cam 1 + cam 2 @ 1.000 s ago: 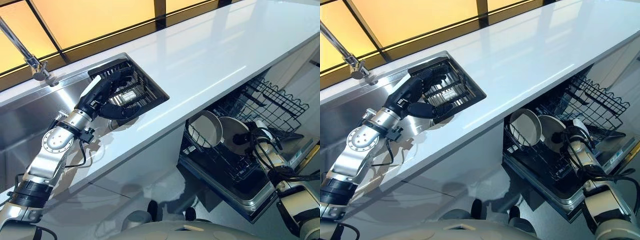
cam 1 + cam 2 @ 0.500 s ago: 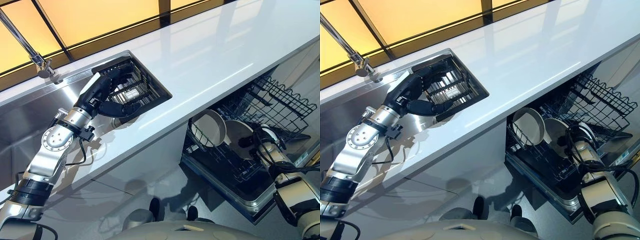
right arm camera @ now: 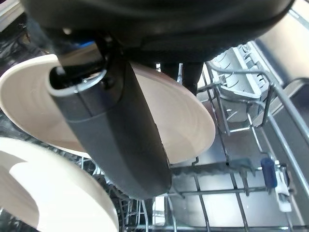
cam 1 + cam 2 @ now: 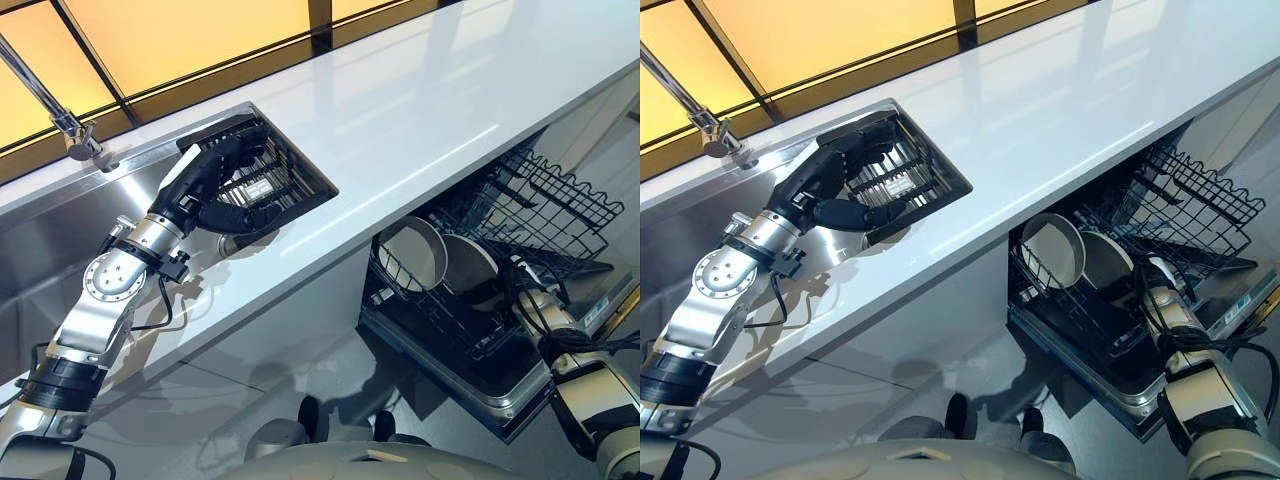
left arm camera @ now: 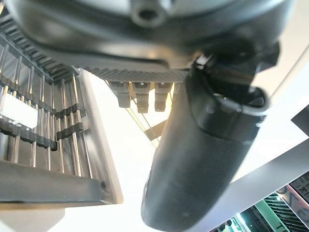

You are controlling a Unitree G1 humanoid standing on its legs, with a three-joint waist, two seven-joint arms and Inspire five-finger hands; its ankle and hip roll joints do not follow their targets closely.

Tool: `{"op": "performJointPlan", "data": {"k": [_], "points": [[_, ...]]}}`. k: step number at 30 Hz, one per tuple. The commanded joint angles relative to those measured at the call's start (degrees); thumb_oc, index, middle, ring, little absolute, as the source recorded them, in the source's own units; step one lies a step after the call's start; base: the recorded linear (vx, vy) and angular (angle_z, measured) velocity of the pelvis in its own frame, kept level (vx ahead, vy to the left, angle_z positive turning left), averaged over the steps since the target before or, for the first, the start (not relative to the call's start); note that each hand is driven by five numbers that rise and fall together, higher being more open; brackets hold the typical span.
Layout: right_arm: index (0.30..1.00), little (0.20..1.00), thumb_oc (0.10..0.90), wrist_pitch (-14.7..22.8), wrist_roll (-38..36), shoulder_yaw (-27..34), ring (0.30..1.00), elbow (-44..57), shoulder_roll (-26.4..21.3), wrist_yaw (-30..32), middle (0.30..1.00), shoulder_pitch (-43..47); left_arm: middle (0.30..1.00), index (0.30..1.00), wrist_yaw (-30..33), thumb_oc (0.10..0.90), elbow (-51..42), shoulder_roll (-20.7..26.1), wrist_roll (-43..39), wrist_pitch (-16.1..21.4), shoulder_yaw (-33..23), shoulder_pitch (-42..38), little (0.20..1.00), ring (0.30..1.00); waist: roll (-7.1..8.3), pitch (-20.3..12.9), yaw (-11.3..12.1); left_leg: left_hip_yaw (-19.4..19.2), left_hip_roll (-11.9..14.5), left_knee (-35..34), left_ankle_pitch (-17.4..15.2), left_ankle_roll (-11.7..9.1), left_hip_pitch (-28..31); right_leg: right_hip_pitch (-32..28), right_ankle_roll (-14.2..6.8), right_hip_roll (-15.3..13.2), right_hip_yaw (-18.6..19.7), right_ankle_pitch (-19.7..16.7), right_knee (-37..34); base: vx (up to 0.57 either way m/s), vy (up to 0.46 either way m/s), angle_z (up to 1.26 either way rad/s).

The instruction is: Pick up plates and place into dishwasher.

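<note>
Right wrist view shows the right hand loose, thumb across a racked plate — gripping nothing. Left eye view: left hand open over the sink rack.

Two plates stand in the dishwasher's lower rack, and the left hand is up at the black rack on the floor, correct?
Not quite: the head views show the black rack set in the sink beside the countertop, not on the floor. The left hand is there; two plates stand in the dishwasher's lower rack.
</note>
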State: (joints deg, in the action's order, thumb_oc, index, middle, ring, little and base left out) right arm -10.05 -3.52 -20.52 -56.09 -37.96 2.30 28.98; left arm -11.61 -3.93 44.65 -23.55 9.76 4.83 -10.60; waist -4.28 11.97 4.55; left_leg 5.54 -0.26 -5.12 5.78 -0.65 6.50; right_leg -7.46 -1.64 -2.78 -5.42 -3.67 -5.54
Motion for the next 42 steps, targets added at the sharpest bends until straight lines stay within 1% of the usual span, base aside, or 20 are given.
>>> {"op": "performJointPlan", "data": {"k": [1, 3, 5, 8, 13, 17, 19, 24, 26, 28, 29, 35, 42], "points": [[0.900, 0.900, 0.800, 1.51, -0.26, 1.29, 0.900, 6.82, -5.97, 4.49, 0.900, 3.72, 0.900, 0.900, 1.13, 0.800, -5.31, 1.43, -2.61, 5.88, -0.74, -7.54, 0.900, 0.900, 2.10, -2.49, -0.05, -0.19, -3.37, 0.12, -5.75, 2.19, 1.55, -0.83, -1.10, 0.20, 1.14, 0.83, 0.54, 0.02, 0.005, -0.05], [0.900, 0.900, 0.800, 1.43, 0.68, 1.97, 0.900, 9.09, -7.12, 5.25, 0.900, 3.06, 0.900, 0.900, 1.02, 0.800, -5.20, 1.61, -2.59, 6.11, -0.86, -7.08, 0.900, 0.900, 2.29, -2.64, -0.34, -0.38, -3.33, 0.12, -5.86, 2.12, 1.77, -0.98, -1.17, 0.28, 1.24, 0.88, 0.54, 0.02, 0.004, -0.06], [0.900, 0.900, 0.800, 0.63, 3.17, 2.65, 0.900, 11.30, -8.51, 6.29, 0.900, 2.49, 0.900, 0.900, 0.74, 0.800, -4.96, 1.93, -2.77, 6.42, -1.12, -6.69, 0.900, 0.900, 2.55, -2.90, -0.63, -0.61, -3.27, 0.12, -5.98, 2.11, 1.84, -1.01, -1.23, 0.44, 1.45, 1.01, 0.54, 0.01, 0.002, -0.02], [0.900, 0.900, 0.800, -1.68, 7.79, 2.85, 0.900, 13.35, -10.58, 7.30, 0.900, 2.28, 0.900, 0.900, 0.76, 0.800, -4.98, 2.47, -2.77, 6.66, -1.36, -6.25, 0.900, 0.900, 2.87, -3.19, -0.93, -0.86, -3.24, 0.12, -6.07, 2.07, 1.90, -1.00, -1.28, 0.65, 1.75, 1.04, 0.54, 0.00, 0.000, 0.00], [0.900, 0.900, 0.800, -4.44, 11.82, 4.86, 0.900, 17.22, -14.99, 9.12, 0.900, 1.97, 0.900, 0.900, 0.73, 0.800, -5.34, 4.44, -3.94, 7.09, -2.30, -5.19, 0.900, 0.900, 3.47, -3.43, -1.40, -1.39, -3.13, 0.12, -6.22, 2.09, 2.02, -1.00, -1.45, 0.92, 2.16, 1.02, 0.54, 0.00, -0.002, -0.02], [0.900, 0.900, 0.800, -5.64, 11.31, 7.28, 0.900, 18.43, -17.22, 11.31, 0.900, 1.54, 0.900, 0.900, 0.46, 0.800, -5.25, 5.47, -4.97, 6.83, -2.71, -5.38, 0.900, 0.900, 3.86, -3.64, -1.72, -1.65, -3.14, 0.12, -6.32, 2.13, 2.09, -0.99, -1.58, 1.11, 2.51, 0.98, 0.54, 0.00, -0.004, -0.07], [0.900, 0.900, 0.800, -5.50, 10.48, 8.50, 0.900, 18.82, -17.68, 12.53, 0.900, 1.11, 0.900, 0.900, 0.18, 0.800, -4.98, 5.55, -5.24, 7.01, -2.84, -5.41, 0.900, 0.900, 3.96, -3.77, -1.87, -1.78, -3.12, 0.12, -6.38, 2.14, 2.11, -0.98, -1.63, 1.17, 2.64, 1.00, 0.54, 0.00, 0.000, 0.00], [0.900, 0.900, 0.800, -4.11, 8.04, 12.96, 0.900, 20.52, -17.52, 16.26, 0.900, -0.58, 0.900, 0.900, -0.41, 0.800, -4.84, 5.47, -5.62, 7.10, -3.36, -5.26, 0.900, 0.900, 4.07, -4.13, -2.16, -2.09, -3.05, 0.12, -6.47, 2.18, 2.20, -0.97, -1.70, 1.36, 3.00, 1.01, 0.54, 0.01, 0.003, -0.08], [0.900, 0.900, 0.800, -3.99, 6.70, 13.67, 0.900, 20.58, -17.20, 17.28, 0.900, -0.93, 0.900, 0.900, -0.55, 0.800, -4.53, 5.46, -5.70, 7.32, -3.34, -5.35, 0.900, 0.900, 4.05, -4.17, -2.21, -2.17, -3.03, 0.12, -6.50, 2.15, 2.20, -0.98, -1.73, 1.37, 3.05, 1.03, 0.54, 0.01, 0.006, -0.10], [0.900, 0.900, 0.800, -3.79, 4.61, 15.44, 0.900, 20.48, -16.72, 15.54, 0.900, -2.06, 0.900, 0.900, -0.89, 0.800, -4.48, 5.57, -6.19, 7.24, -3.80, -5.39, 0.900, 0.900, 4.00, -4.22, -2.30, -2.27, -3.02, 0.12, -6.55, 2.08, 2.12, -0.86, -1.87, 1.31, 3.03, 1.03, 0.54, 0.00, 0.004, -0.03], [0.900, 0.900, 0.800, -4.24, 4.95, 15.70, 0.900, 20.61, -16.41, 14.51, 0.900, -2.47, 0.900, 0.900, -1.03, 0.800, -4.39, 5.53, -6.27, 7.29, -3.91, -5.39, 0.900, 0.900, 4.02, -4.26, -2.31, -2.31, -3.00, 0.12, -6.56, 2.05, 2.09, -0.81, -1.91, 1.29, 2.99, 1.03, 0.54, 0.00, 0.000, 0.00], [0.900, 0.900, 0.800, -4.60, 7.05, 13.37, 0.900, 20.28, -13.92, 10.69, 0.900, -4.62, 0.900, 0.900, -1.03, 0.800, -5.20, 4.10, -5.29, 6.96, -3.59, -4.98, 0.900, 0.900, 3.98, -4.07, -2.15, -2.31, -2.86, 0.12, -6.52, 2.07, 2.24, -0.87, -1.83, 1.09, 2.62, 0.96, 0.54, 0.00, 0.000, 0.00], [0.900, 0.900, 0.800, -2.33, 4.60, 11.80, 0.900, 20.03, -10.74, 10.78, 0.900, -4.43, 0.900, 0.900, -0.91, 0.800, -5.29, 3.02, -4.16, 6.99, -3.20, -5.12, 0.900, 0.900, 3.79, -3.65, -1.70, -1.96, -2.77, 0.12, -6.52, 2.09, 2.35, -1.10, -1.64, 0.91, 2.13, 1.02, 0.54, 0.00, 0.000, 0.00]]}}
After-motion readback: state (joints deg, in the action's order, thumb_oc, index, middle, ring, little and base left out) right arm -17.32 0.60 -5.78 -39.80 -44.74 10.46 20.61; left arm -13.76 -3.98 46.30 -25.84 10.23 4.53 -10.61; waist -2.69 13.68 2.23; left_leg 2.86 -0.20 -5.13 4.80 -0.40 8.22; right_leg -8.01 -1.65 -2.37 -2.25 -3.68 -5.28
